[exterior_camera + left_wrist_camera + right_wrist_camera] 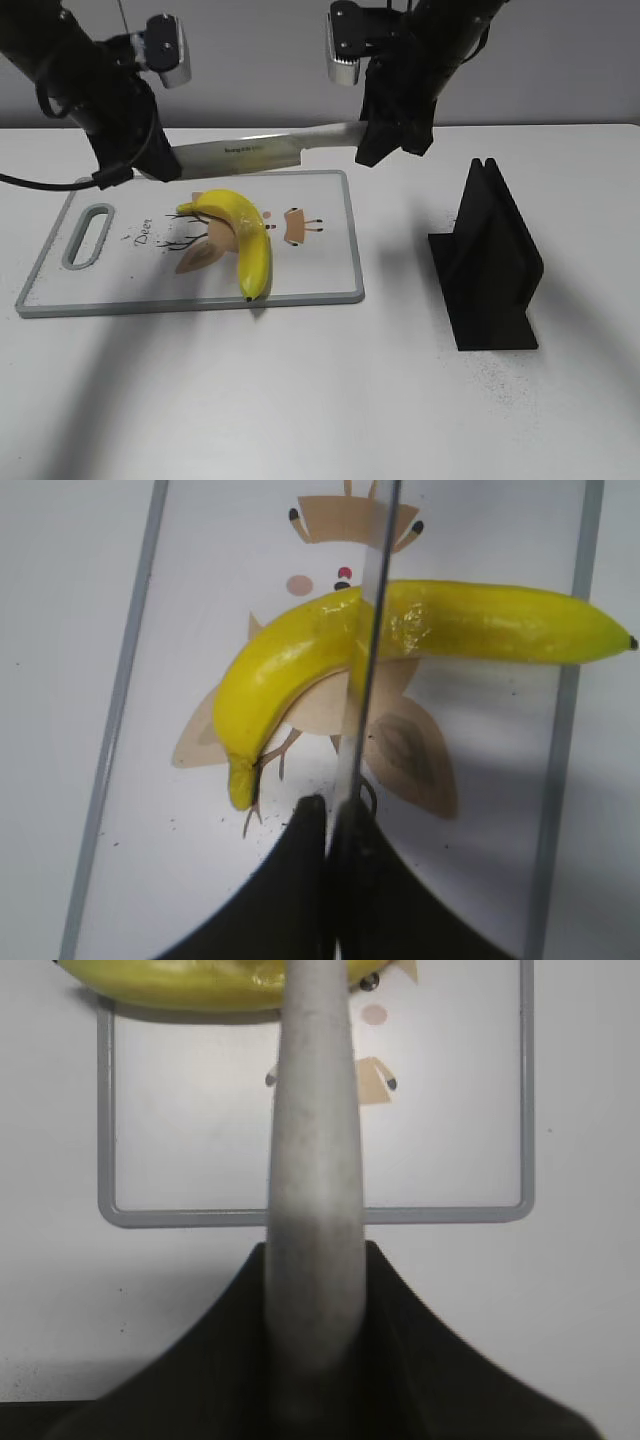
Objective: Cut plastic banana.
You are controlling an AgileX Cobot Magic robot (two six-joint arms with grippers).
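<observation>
The plastic banana (240, 240) lies whole on the white cutting board (320, 270), bright yellow and curved; it also shows in the left wrist view (300, 665) and at the top of the right wrist view (180, 985). A steel knife (250, 153) hangs level above the board's far edge. My right gripper (385, 135) is shut on the knife's grey handle (313, 1180). My left gripper (150, 160) is shut on the blade tip (365, 680), and the blade edge runs above the banana's middle.
A black knife stand (490, 260) sits on the white table to the right of the board. The board has a grey rim (300, 1216), a handle slot (88, 235) at its left end and a printed deer drawing.
</observation>
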